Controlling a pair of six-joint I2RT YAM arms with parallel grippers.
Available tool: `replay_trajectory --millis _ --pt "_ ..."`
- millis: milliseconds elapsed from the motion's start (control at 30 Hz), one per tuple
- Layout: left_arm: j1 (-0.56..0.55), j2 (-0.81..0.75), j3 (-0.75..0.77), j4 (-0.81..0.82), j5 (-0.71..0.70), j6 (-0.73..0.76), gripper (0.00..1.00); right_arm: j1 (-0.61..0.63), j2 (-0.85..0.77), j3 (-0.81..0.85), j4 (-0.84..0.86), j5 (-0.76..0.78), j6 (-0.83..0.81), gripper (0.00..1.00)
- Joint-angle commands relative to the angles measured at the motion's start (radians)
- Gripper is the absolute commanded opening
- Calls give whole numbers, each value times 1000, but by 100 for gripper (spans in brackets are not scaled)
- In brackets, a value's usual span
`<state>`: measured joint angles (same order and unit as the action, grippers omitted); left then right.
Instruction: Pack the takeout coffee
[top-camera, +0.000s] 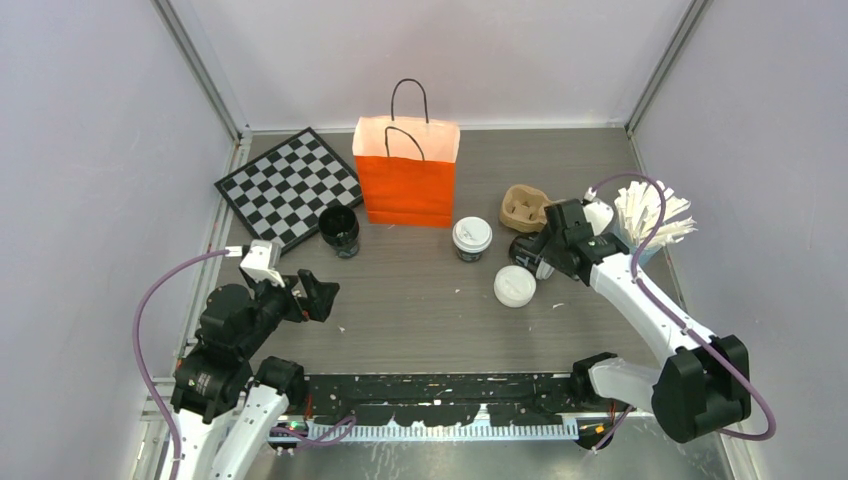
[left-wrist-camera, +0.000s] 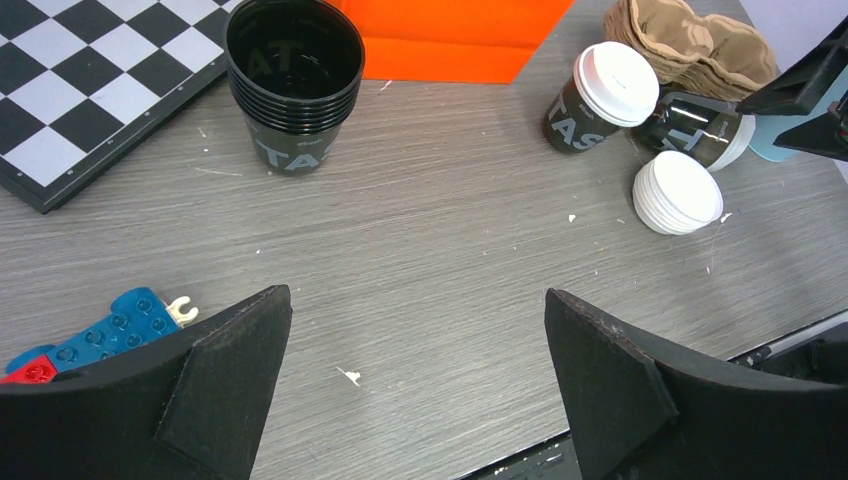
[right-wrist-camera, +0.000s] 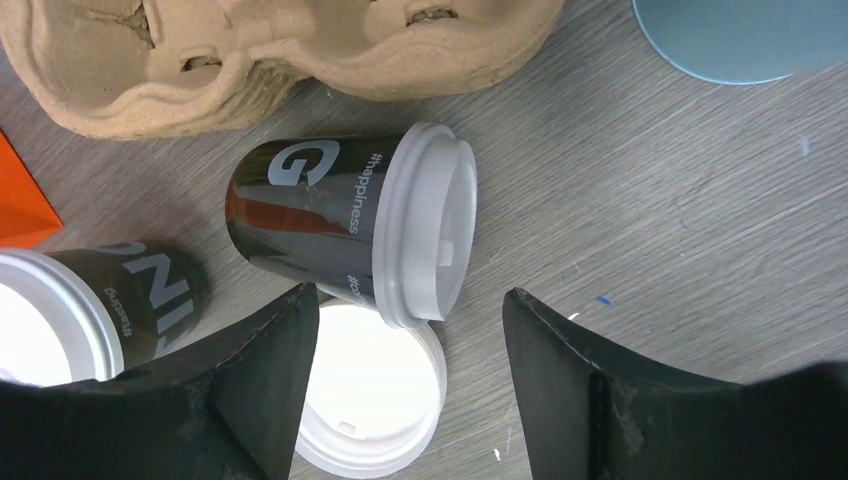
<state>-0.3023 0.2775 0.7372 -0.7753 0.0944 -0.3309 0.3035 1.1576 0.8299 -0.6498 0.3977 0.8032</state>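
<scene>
The left pincer (left-wrist-camera: 418, 295) hangs spread over the near left corner of the grey worktop (top-camera: 420, 310). Mid-worktop, an upright white-lidded black cup (top-camera: 472, 238) stands by the orange paper bag (top-camera: 405, 180). Near the right edge, the right pincer (right-wrist-camera: 410, 293) hovers spread over the toppled white-lidded black takeout coffee (right-wrist-camera: 310, 205).

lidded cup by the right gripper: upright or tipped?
Tipped: the cup lies on its side on the table, sidewall print showing, white lid on and facing sideways.
</scene>
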Motion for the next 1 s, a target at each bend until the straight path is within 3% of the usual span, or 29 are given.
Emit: replay_trajectory --millis 0,167,467,633,967 --pt "6 7 -2 40 16 20 100 -56 -7 -20 127 -37 34 71" --pt "6 9 -2 40 11 20 100 -82 20 -60 232 -128 0 69" --pt "6 10 -2 38 2 20 100 -81 41 -82 255 -137 -31 53" --pt "6 11 -1 38 5 20 100 -81 15 -83 240 -115 -75 42" --pt "6 5 -2 39 6 20 100 -62 62 52 51 -57 -234 41"
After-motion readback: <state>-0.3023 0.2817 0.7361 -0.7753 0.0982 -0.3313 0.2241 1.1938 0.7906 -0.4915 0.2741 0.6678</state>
